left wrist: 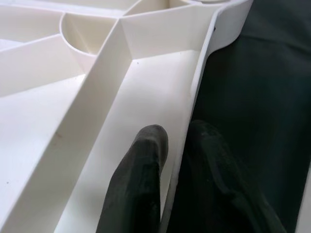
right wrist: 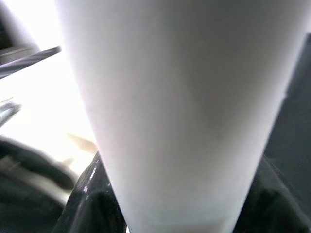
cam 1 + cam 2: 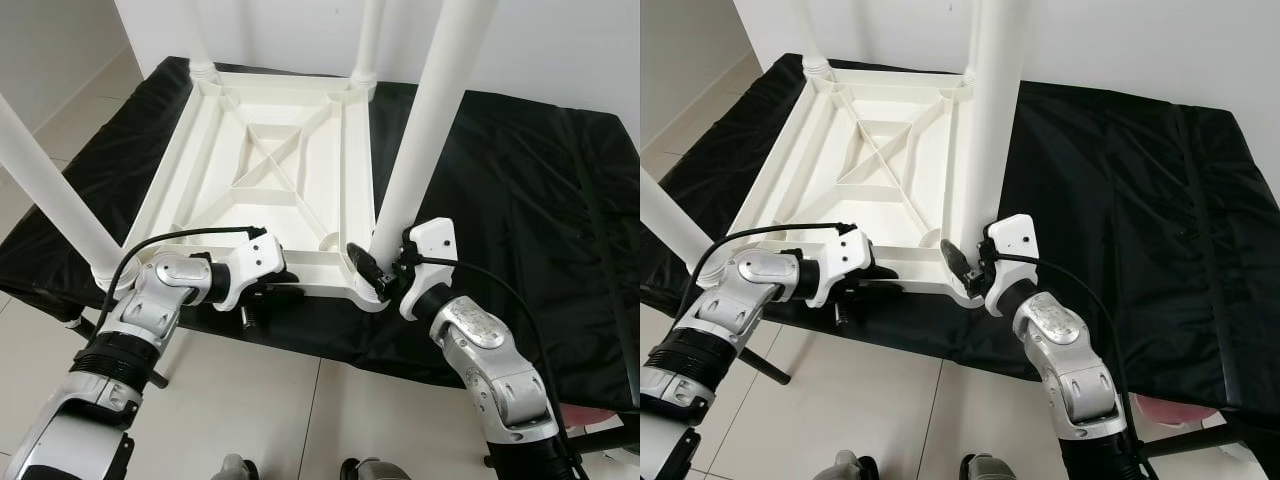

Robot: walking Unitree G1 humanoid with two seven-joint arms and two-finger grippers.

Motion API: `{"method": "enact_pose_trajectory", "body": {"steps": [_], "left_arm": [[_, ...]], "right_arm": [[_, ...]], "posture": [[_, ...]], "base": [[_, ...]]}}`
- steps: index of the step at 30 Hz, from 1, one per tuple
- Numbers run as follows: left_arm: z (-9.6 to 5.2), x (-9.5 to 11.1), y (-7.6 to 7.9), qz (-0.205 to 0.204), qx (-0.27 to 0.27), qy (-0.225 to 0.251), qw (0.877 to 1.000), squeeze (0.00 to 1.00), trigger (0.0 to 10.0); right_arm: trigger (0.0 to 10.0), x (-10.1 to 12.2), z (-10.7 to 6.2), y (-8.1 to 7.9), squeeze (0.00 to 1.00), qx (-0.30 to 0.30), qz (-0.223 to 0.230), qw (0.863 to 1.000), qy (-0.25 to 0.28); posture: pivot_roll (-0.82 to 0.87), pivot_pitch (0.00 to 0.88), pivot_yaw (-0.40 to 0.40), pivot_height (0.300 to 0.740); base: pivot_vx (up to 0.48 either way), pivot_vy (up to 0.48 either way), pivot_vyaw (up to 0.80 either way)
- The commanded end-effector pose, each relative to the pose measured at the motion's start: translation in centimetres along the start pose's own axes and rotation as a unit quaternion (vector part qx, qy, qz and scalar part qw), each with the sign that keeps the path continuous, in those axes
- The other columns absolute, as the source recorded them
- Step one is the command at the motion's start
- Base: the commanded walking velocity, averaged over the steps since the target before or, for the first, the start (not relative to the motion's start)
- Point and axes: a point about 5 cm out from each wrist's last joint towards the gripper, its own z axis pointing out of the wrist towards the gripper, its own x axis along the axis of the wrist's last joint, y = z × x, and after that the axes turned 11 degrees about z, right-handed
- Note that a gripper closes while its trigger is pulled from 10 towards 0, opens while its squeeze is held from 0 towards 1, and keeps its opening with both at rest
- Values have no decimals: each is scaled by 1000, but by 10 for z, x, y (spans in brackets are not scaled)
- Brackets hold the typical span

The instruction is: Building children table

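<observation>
Right pincer [image 3: 378, 268] grips table leg [image 3: 425, 130] (upright).

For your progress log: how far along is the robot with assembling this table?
Done: four white legs stand in the corners of the upside-down tabletop on the black cloth. In hand: the right gripper clasps the near-right leg at its base, while the left gripper pinches the near rim. Left: turning the table upright.

A big white table leg [image 2: 184, 111] stands very close up. Black fingers [image 2: 90, 196] of the right gripper [image 2: 180, 204] sit on both sides of it, low down.
</observation>
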Motion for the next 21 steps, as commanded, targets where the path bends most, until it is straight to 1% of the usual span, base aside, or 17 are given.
{"method": "enact_pose_trajectory", "body": {"steps": [1,2,3,5,6,8,9,11,18,19,20,21], "left_arm": [[6,2,4,-9,-11,19,1000,0,10000],[9,4,3,-11,-6,22,1000,0,10000],[9,4,3,-11,-6,22,1000,0,10000],[19,11,2,-15,-3,35,999,0,10000],[19,11,2,-15,-3,35,999,0,10000],[27,18,1,-15,-6,49,999,0,10000],[27,18,1,-15,-6,49,999,0,10000],[32,23,1,-15,-8,56,998,0,10000],[37,25,3,-17,-10,60,998,0,10000],[37,25,4,-17,-11,60,998,0,10000],[37,25,4,-17,-11,60,998,0,10000],[38,25,4,-18,-12,60,998,0,10000]], "right_arm": [[0,-17,-1,13,0,-71,-9,997,-37],[0,-19,0,14,0,-98,-11,995,-34],[0,-19,0,14,0,-98,-11,995,-34],[0,-23,0,19,0,-186,-18,982,-30],[0,-23,0,19,0,-186,-18,982,-30],[0,-26,-4,25,0,-269,-28,962,-28],[0,-26,-4,25,0,-269,-28,962,-28],[0,-27,-6,26,0,-313,-31,949,-25],[0,-27,-6,23,0,-332,-32,943,-19],[10000,-28,-4,18,0,-312,-27,949,-21],[10000,-28,-4,18,0,-312,-27,949,-21],[10000,-29,-2,14,0,-300,-24,954,-22]], "posture": [[-64,130,16,740],[-64,130,16,740],[-64,130,16,740],[-70,128,17,740],[-70,128,17,740],[-72,128,18,740],[-72,128,18,740],[-75,129,21,740],[-77,133,23,740],[-78,137,24,740],[-78,137,24,740],[-78,137,24,740]], "base": [[0,0,0],[0,0,0],[0,0,0],[0,0,0],[0,0,0],[0,0,0],[0,0,0],[0,0,0],[0,0,0],[0,0,0],[0,0,0],[0,0,0]]}}
